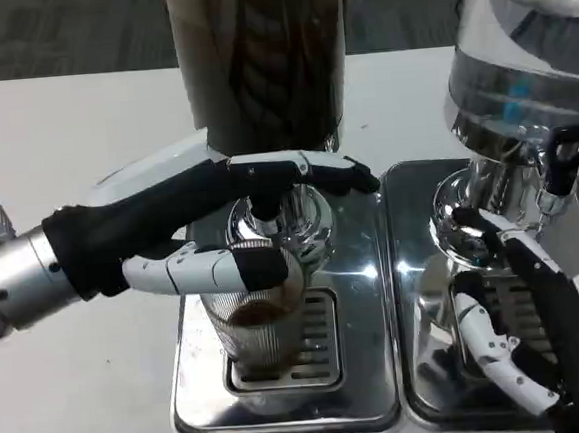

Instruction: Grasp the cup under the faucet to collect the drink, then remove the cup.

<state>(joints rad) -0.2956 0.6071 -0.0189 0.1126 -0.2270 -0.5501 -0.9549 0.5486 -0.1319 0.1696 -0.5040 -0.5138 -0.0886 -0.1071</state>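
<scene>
Left hand (221, 237) is reaching in from the left side of the counter (53, 145), its fingers spread above the clear ribbed cup (258, 329), not gripping it, with the upper fingers stretching on past the chrome base of the dispenser. The cup stands upright on the slotted grille of the left drip tray (285, 407), right below the faucet (264, 213) of the dark drink dispenser (257, 59), and there is a little brown drink showing inside it near the bottom, with the upper ribbed wall looking clear. That tray sits toward the near edge of the counter, about the middle. Just beside it, to the right, a second shiny drip tray (414, 267) carries a clear dispenser (527, 47) with a black tap handle (566, 155) sticking out on its right. Over on that side the right hand (524, 328) hangs above the second tray at the near right corner, fingers spread apart and holding nothing, close under the clear dispenser's chrome base but whether it touches I cannot tell.
</scene>
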